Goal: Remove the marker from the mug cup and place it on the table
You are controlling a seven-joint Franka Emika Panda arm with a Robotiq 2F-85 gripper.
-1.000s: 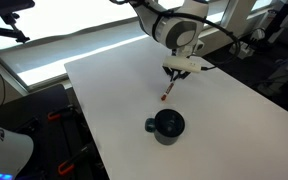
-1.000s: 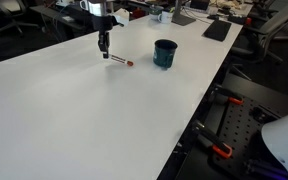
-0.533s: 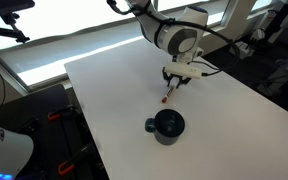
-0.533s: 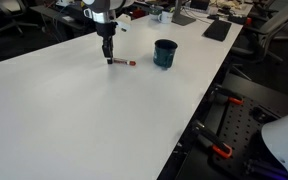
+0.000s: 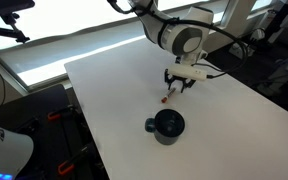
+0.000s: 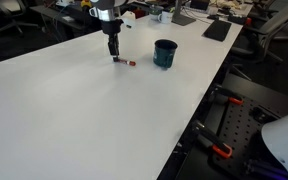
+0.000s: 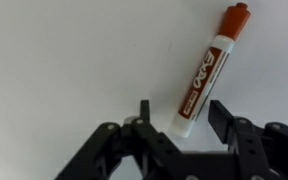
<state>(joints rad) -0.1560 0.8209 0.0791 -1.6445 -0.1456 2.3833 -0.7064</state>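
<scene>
The marker (image 7: 206, 72), white-bodied with a reddish cap, lies flat on the white table (image 5: 234, 120). In the wrist view its pale end sits between my gripper's (image 7: 182, 110) spread fingers, with a gap on each side. The gripper (image 5: 176, 84) is open and hovers just above the marker (image 5: 165, 99). The dark mug cup (image 5: 165, 125) stands upright a short way off toward the table's near edge. In an exterior view the gripper (image 6: 114, 56) hangs over the marker (image 6: 127, 62), left of the mug cup (image 6: 165, 53).
The table (image 6: 74, 110) stretches wide and white around the mug and marker. Monitors, cables and dark equipment crowd the far edge (image 6: 199, 15). Black and orange gear sits on a black stand beside the table (image 5: 54, 125).
The jaws have opened and let go of the marker. It hung tilted from the gripper a second ago and now lies flat on the table. The gripper has shifted slightly along it.
</scene>
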